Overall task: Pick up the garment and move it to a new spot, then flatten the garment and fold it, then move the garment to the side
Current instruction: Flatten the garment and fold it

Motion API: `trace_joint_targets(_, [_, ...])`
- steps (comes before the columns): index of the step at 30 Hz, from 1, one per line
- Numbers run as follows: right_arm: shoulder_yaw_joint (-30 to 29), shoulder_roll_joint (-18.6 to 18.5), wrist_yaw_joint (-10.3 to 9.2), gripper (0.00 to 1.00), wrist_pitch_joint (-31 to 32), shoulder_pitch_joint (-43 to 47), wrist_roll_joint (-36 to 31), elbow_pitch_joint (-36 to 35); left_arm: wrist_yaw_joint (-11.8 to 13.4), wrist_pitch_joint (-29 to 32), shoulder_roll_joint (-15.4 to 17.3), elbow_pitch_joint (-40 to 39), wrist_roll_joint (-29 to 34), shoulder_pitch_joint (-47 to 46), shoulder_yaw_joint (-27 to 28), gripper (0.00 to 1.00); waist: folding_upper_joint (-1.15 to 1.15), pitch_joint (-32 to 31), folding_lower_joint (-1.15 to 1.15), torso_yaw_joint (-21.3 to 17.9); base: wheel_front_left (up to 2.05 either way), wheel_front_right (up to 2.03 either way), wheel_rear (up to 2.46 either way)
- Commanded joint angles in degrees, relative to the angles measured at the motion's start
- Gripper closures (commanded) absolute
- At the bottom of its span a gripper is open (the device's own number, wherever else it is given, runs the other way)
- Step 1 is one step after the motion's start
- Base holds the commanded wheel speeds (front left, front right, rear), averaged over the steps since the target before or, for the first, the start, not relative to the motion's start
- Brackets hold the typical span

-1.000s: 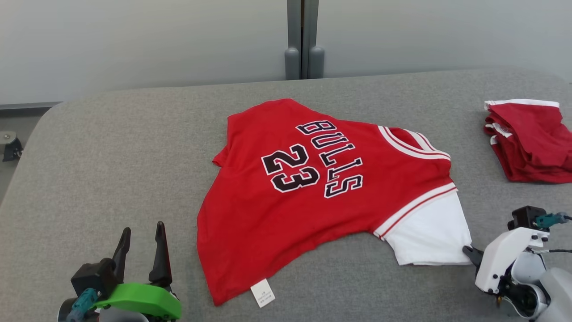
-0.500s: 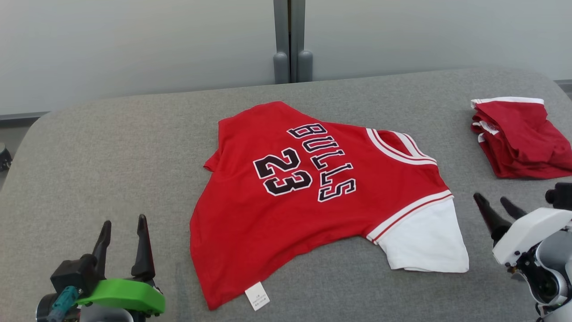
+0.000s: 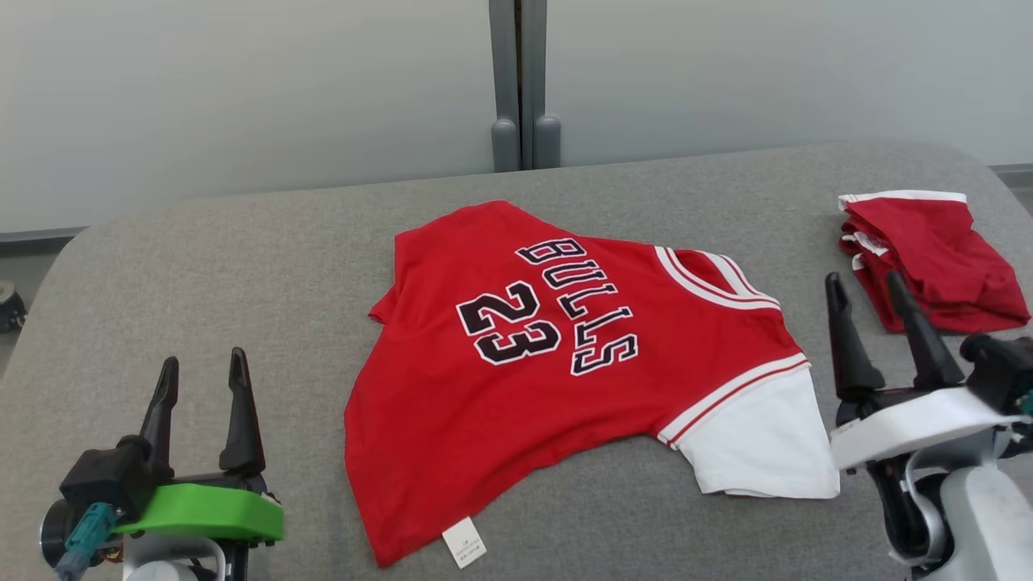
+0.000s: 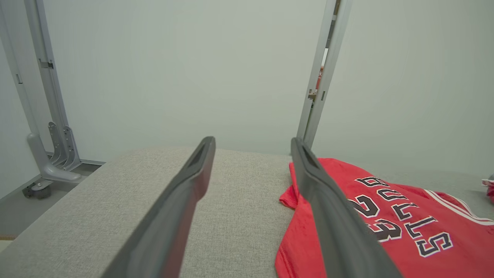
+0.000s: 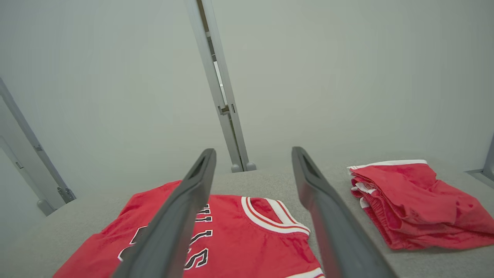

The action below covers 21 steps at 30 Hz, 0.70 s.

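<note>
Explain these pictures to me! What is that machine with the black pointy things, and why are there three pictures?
It is a robot on wheels with two arms. Each arm ends in a claw with two long dark fingers. The big picture comes from a camera on its head, looking down at a grey cloth-covered table. There the left claw is at the lower left and the right claw at the lower right. The other two pictures come from little cameras on its wrists, peeking out between each claw's own fingers. On the table lies a red basketball jersey with "BULLS 23" and a white sleeve, spread out. Beside it, near the right claw, sits a small pile of folded red and white clothes. Both claws are open and hold nothing.
</note>
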Motion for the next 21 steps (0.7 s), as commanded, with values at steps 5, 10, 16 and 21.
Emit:
trace_joint_targets(5, [4.5,-0.2,-0.04,0.00,-5.9,1.5,-1.7,3.7,-0.6,-0.1,-1.4,1.3,-0.6,1.8,-0.1,0.00,0.00,-1.0,0.00,0.1,0.00,0.00,0.00])
trace_joint_targets(10, [6.8,0.9,-0.04,0.00,-7.0,1.4,-1.2,8.6,-1.3,-0.1,-2.6,2.1,0.8,3.2,-0.3,0.00,0.00,-1.1,0.00,0.1,0.00,0.00,0.00])
trace_joint_targets(16, [6.2,0.8,-0.04,0.00,-7.0,0.8,-2.4,10.1,-2.3,-0.1,-3.5,2.7,2.4,3.7,0.4,0.00,0.00,-1.0,0.00,0.3,0.00,0.00,0.00])
trace_joint_targets(21, [6.0,0.5,-0.04,0.00,-7.0,-0.2,-2.6,10.7,-3.1,-0.1,-3.8,3.5,2.9,2.4,1.4,0.00,0.00,-0.8,0.00,0.2,0.00,0.00,0.00])
